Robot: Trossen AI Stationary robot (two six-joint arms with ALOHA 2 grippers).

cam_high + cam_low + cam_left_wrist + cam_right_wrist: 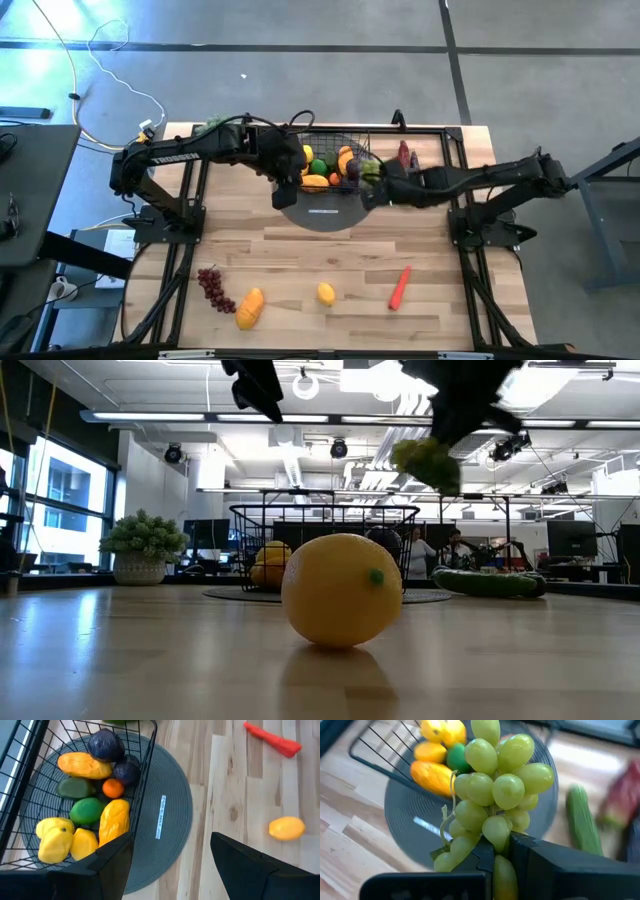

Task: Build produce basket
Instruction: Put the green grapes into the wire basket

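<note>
Two grippers at the black wire basket (pixel 330 160), which sits on a grey round mat (pixel 318 212) at the table's far middle. We see the right gripper (pixel 501 851) clenched on a bunch of green grapes (pixel 495 790), held in the air over the basket's right edge; in the low view the grapes (pixel 428 463) hang above the basket (pixel 325 545). Left gripper (pixel 172 852) hovers over the basket's left side, fingers spread, nothing between them. Inside the basket we count yellow lemons (pixel 55 840), two orange mangoes (pixel 114 820), two green fruits (pixel 87 810), a small orange (pixel 113 788) and dark plums (pixel 105 745). Cucumber (pixel 580 822) lies just beside the mat. Near the front edge: purple grapes (pixel 212 286), another mango (pixel 250 308), a lemon (pixel 326 293), and a red carrot-shaped piece (pixel 400 287), all well apart from the basket.
</note>
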